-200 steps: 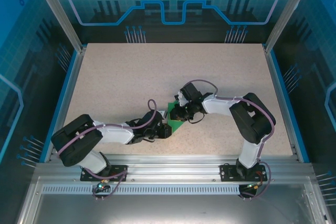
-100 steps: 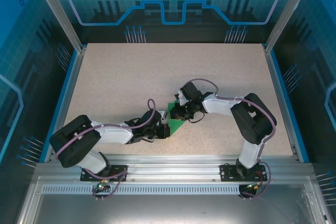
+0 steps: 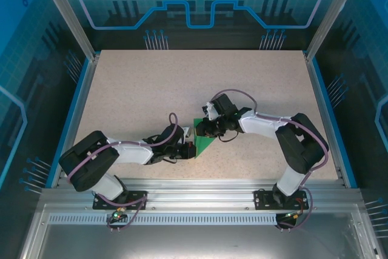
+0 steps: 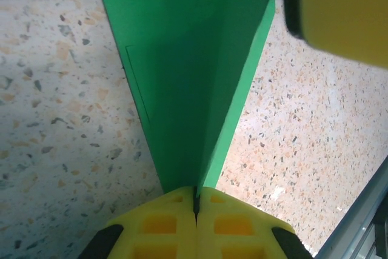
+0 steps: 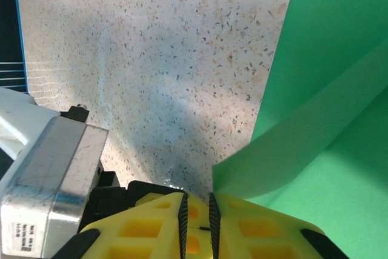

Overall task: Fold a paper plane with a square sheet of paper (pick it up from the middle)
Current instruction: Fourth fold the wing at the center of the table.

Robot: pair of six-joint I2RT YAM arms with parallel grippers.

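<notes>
The green square sheet of paper (image 3: 204,142) lies folded into a pointed wedge on the speckled table, near the front centre between my two grippers. My left gripper (image 3: 190,146) is shut on its near tip; in the left wrist view the yellow jaws (image 4: 195,201) meet on the paper's crease (image 4: 188,59), which fans out away from them. My right gripper (image 3: 200,130) sits at the sheet's far side. Its jaws (image 5: 197,210) stand a narrow gap apart with nothing between them. A raised green flap (image 5: 315,131) rests against the outside of one finger.
A yellow finger of the right gripper (image 4: 342,10) shows at the top right of the left wrist view. The left arm's grey housing (image 5: 51,174) is close beside the right gripper. The table's metal front rail (image 3: 194,187) runs under both arms' bases.
The left gripper has closed onto the paper's tip. The right jaws have parted slightly, and the right arm's elbow has swung out to the right.
</notes>
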